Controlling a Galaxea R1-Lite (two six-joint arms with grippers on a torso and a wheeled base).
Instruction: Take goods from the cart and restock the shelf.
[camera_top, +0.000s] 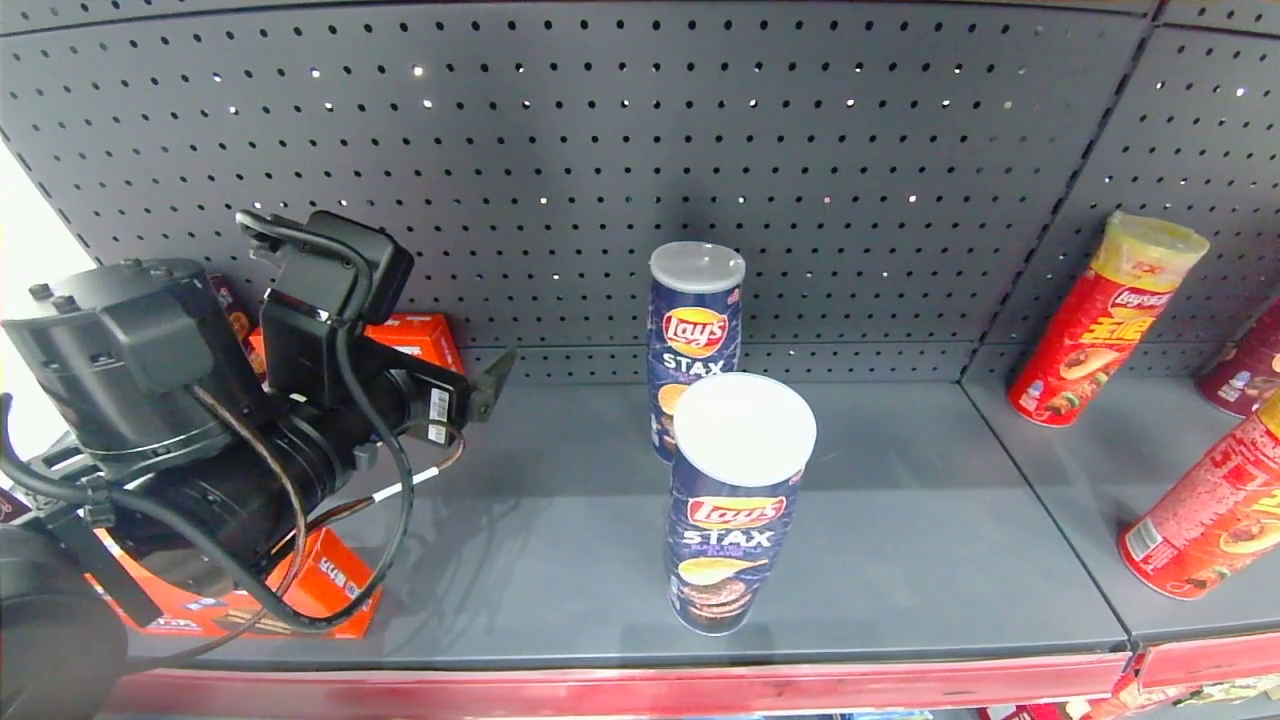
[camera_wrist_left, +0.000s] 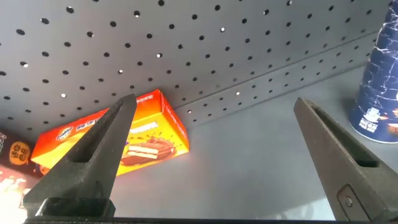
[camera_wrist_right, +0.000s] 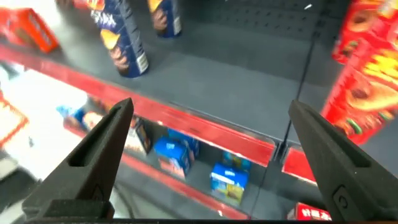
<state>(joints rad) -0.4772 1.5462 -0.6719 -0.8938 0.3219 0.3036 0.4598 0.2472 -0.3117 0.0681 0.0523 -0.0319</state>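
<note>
left hand and right hand are both wide open and empty at the shelf

the right hand is out in front of the shelf's red edge, with blue packs on a lower shelf. a dark blue chip can stands near the front of the shelf, and an orange box lies at the front left. the left hand is over the left part of the shelf, touching nothing. a second blue can stands just behind the first. another orange box lies at the back by the grey wall with holes. red chip cans are on the shelf to the right.
</note>
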